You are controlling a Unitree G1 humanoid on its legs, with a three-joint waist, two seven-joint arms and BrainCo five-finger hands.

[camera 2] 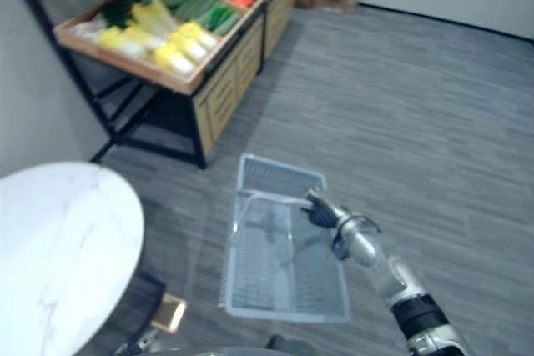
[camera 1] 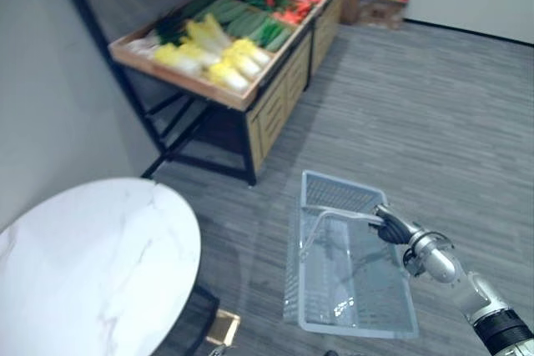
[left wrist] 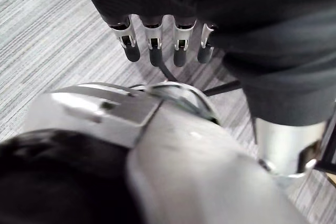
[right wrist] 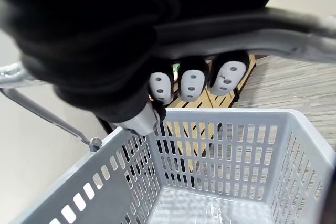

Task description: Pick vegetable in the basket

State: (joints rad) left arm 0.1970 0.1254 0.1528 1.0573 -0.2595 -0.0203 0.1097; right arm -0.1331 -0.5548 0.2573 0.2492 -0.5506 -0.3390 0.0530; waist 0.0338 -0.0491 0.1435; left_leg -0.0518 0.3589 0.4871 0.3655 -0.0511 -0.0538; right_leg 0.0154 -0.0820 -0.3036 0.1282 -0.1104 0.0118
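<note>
- Left eye view: the pale blue-grey slotted plastic basket point(camera 1: 359, 328) hung low over the grey striped floor point(camera 1: 434, 106); its thin metal handle point(camera 1: 334, 215) stood raised, gripped by the right hand point(camera 1: 390, 228); the yellow-white leafy vegetables point(camera 1: 219, 57) lay with green and red ones on the long wooden display stand point(camera 1: 275, 102), well apart from the basket; a round white marble table point(camera 1: 92, 264) stood near on the robot's left.
- Right eye view: the same layout; the basket's mesh bottom was bare; the stand lay ahead and to the left.
- Left wrist view: the left hand point(left wrist: 152, 45) hung over the floor, fingers straight and relaxed, holding nothing.
- Right wrist view: the right hand's fingers point(right wrist: 191, 83) were curled round the handle bar, tips tucked beneath it; the basket's slotted walls hung below, nothing inside.
- Judgement: the step in hand seemed to be carrying the basket toward the stand; picking had not begun; the next move called for closing on the stand, then a reach with the free left hand for one vegetable, the basket held level beneath.
</note>
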